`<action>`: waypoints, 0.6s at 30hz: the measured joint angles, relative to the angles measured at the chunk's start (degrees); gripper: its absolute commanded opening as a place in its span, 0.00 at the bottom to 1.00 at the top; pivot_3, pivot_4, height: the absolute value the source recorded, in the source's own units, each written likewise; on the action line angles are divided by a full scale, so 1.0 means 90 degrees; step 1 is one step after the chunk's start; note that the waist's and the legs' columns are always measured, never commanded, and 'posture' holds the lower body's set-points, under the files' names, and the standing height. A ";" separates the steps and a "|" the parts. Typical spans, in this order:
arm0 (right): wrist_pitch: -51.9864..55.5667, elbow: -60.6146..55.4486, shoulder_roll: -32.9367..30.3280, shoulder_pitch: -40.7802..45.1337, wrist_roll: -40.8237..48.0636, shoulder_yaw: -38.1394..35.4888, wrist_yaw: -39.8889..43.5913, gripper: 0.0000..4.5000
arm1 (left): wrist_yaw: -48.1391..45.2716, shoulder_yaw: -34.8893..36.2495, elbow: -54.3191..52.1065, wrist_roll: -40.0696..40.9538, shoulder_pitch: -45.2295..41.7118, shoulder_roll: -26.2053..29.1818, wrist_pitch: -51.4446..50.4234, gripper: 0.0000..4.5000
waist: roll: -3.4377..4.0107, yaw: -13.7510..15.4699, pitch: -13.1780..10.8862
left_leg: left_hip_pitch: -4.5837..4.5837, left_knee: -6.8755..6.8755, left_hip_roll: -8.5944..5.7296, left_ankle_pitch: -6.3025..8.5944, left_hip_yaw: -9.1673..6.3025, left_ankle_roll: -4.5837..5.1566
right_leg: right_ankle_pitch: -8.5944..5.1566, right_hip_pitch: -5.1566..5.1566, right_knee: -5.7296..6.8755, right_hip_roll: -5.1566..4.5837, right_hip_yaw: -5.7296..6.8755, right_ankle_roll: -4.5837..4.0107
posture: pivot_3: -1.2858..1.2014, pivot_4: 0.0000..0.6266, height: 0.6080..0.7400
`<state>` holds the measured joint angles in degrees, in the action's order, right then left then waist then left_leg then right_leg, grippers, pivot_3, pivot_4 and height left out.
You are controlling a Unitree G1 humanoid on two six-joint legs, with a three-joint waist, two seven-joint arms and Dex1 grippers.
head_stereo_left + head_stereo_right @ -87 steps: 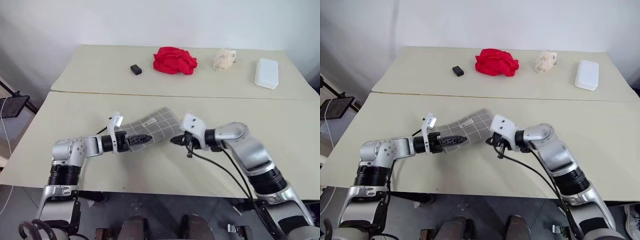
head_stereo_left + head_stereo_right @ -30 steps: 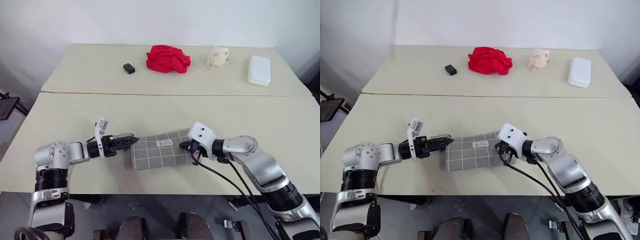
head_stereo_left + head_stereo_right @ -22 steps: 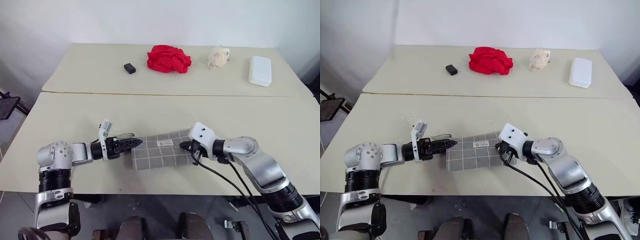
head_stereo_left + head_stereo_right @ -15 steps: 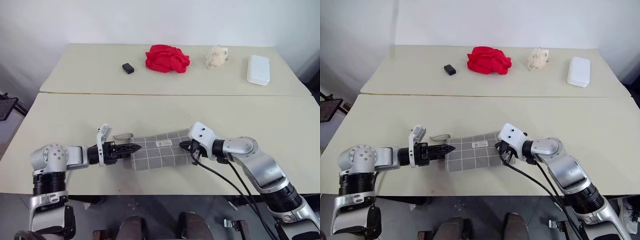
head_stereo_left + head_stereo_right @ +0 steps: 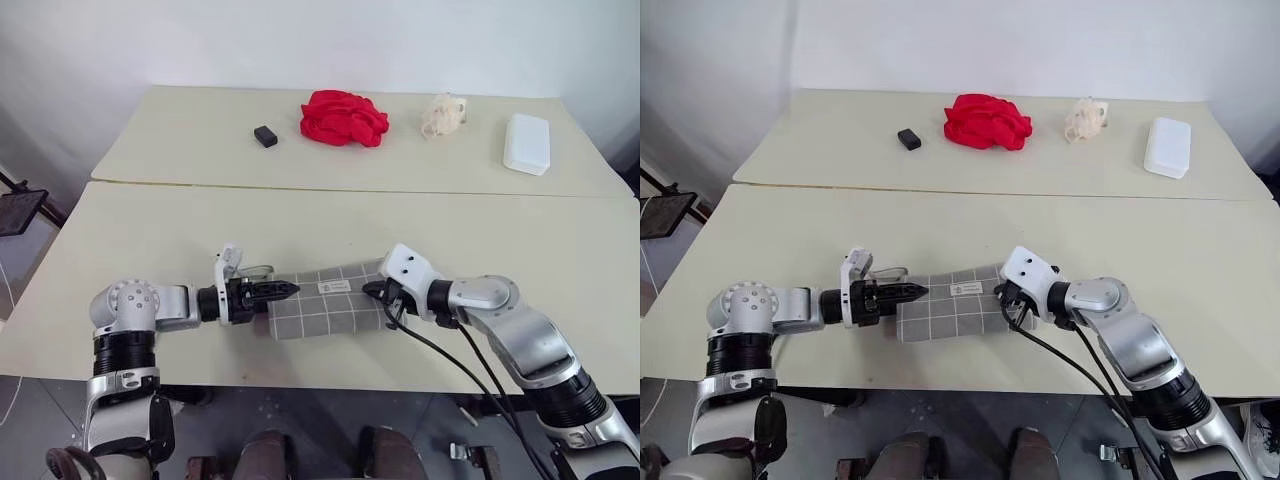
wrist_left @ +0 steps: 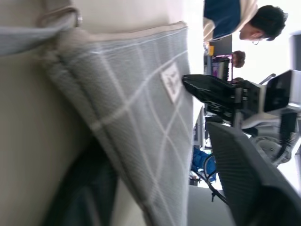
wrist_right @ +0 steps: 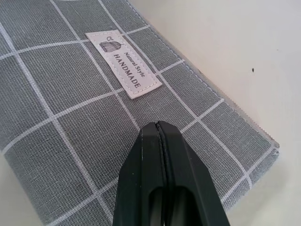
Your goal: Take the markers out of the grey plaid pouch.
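From the head views, the flat grey plaid fabric pouch [image 5: 325, 298] with thin white grid lines lies on the near beige counter [image 5: 300, 225] between both arms. The left gripper [image 5: 283, 289] reaches its left end; how wide its fingers stand I cannot tell. The right gripper [image 5: 375, 292] meets its right end.

In the left wrist view, the pouch's edge sits close, a person [image 6: 244, 21] beyond.

In the right wrist view, the right fingers [image 7: 162, 176] are pressed together over the pouch, near its small white label [image 7: 123, 64].

A lab or test room is suggested: two plain beige counters [image 5: 150, 215] are set against a bare white wall [image 5: 300, 40], and a seated person [image 6: 244, 19] is seen at screens.
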<state>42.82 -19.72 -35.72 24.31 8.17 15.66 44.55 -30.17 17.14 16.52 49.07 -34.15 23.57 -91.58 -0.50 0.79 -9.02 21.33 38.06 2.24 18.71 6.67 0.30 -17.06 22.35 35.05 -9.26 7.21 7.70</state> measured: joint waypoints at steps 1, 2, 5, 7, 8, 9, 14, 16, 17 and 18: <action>-0.0003 0.0000 0.0000 0.0001 0.0001 0.0000 0.0002 0.00 | 0.0001 -0.0023 0.0013 -0.0028 -0.0013 -0.0017 0.0006 0.39 | 0.0000 -0.0002 0.0000 | 0.0001 -0.0001 0.0000 0.0000 0.0000 0.0000 | 0.0000 0.0001 0.0000 0.0000 0.0000 0.0000 | 0.52 0.24 1.00; -0.0005 0.0000 0.0000 0.0000 0.0001 -0.0001 0.0006 0.00 | 0.0001 -0.0021 0.0020 -0.0045 -0.0022 -0.0042 0.0006 0.32 | 0.0000 -0.0004 0.0000 | 0.0001 -0.0002 0.0000 0.0000 0.0000 0.0000 | 0.0000 0.0001 -0.0001 0.0000 0.0000 0.0000 | 0.52 0.24 1.00; 0.0000 0.0000 -0.0002 -0.0002 0.0000 -0.0012 0.0006 0.00 | 0.0004 0.0105 0.0016 -0.0052 -0.0105 -0.0167 -0.0029 0.14 | 0.0000 0.0027 0.0000 | 0.0000 0.0001 0.0000 0.0000 -0.0001 0.0000 | 0.0000 -0.0001 -0.0002 0.0000 0.0000 0.0000 | 0.52 0.24 1.00; 0.0002 0.0000 -0.0006 -0.0010 -0.0001 -0.0042 0.0006 0.00 | 0.0010 0.0248 0.0006 -0.0051 -0.0139 -0.0282 -0.0026 0.02 | 0.0002 0.0056 0.0001 | -0.0001 0.0006 -0.0001 -0.0001 -0.0001 0.0001 | 0.0000 -0.0003 -0.0009 -0.0002 -0.0001 0.0000 | 0.52 0.24 1.00; 0.0002 -0.0001 -0.0014 -0.0012 -0.0001 -0.0047 0.0006 0.00 | 0.0029 0.0322 0.0011 -0.0055 -0.0149 -0.0340 -0.0021 0.01 | 0.0003 0.0062 0.0002 | -0.0005 0.0007 -0.0001 -0.0001 -0.0002 0.0000 | 0.0000 -0.0006 -0.0013 -0.0002 0.0000 0.0000 | 0.52 0.24 1.00; 0.0002 -0.0009 -0.0017 -0.0024 0.0001 -0.0056 0.0006 0.00 | 0.0056 0.0384 0.0019 -0.0061 -0.0149 -0.0389 -0.0020 0.01 | 0.0004 0.0065 0.0002 | -0.0007 0.0008 -0.0001 -0.0001 -0.0003 0.0000 | 0.0000 -0.0008 -0.0015 -0.0003 -0.0001 0.0000 | 0.52 0.24 1.00; 0.0002 -0.0073 -0.0042 -0.0124 0.0029 -0.0141 0.0011 0.00 | 0.0124 0.0557 0.0004 -0.0076 -0.0144 -0.0551 -0.0023 0.01 | 0.0004 0.0075 0.0002 | -0.0006 0.0007 -0.0007 -0.0002 -0.0007 0.0000 | 0.0000 -0.0008 -0.0014 -0.0009 0.0000 0.0000 | 0.52 0.24 1.00; 0.0001 -0.0129 -0.0061 -0.0176 0.0035 -0.0172 0.0022 0.00 | 0.0061 0.0511 -0.0044 -0.0084 -0.0111 -0.0492 0.0014 0.01 | 0.0004 0.0076 0.0002 | -0.0005 0.0006 -0.0008 -0.0002 -0.0009 0.0001 | 0.0000 -0.0008 -0.0014 -0.0010 0.0001 0.0000 | 0.52 0.24 1.00; -0.0003 -0.0148 -0.0061 -0.0202 0.0045 -0.0198 0.0029 0.00 | -0.0009 0.0463 -0.0079 -0.0083 -0.0073 -0.0462 0.0070 0.01 | 0.0004 0.0075 0.0002 | -0.0005 0.0005 -0.0008 -0.0002 -0.0008 0.0001 | 0.0000 -0.0007 -0.0013 -0.0010 0.0001 0.0000 | 0.52 0.24 1.00; -0.0009 -0.0170 -0.0062 -0.0247 0.0086 -0.0239 0.0039 0.00 | -0.0096 0.0420 -0.0142 -0.0076 -0.0016 -0.0422 0.0157 0.01 | 0.0004 0.0074 0.0002 | -0.0005 0.0004 -0.0008 -0.0002 -0.0008 0.0000 | 0.0000 -0.0007 -0.0013 -0.0009 0.0001 0.0000 | 0.52 0.24 1.00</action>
<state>42.75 -21.25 -36.28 22.08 8.95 13.50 44.90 -31.03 20.91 15.24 48.39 -34.29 19.77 -90.16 -0.46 1.46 -9.00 21.29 38.10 2.17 18.70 6.60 0.30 -17.06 22.29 34.92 -9.35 7.22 7.70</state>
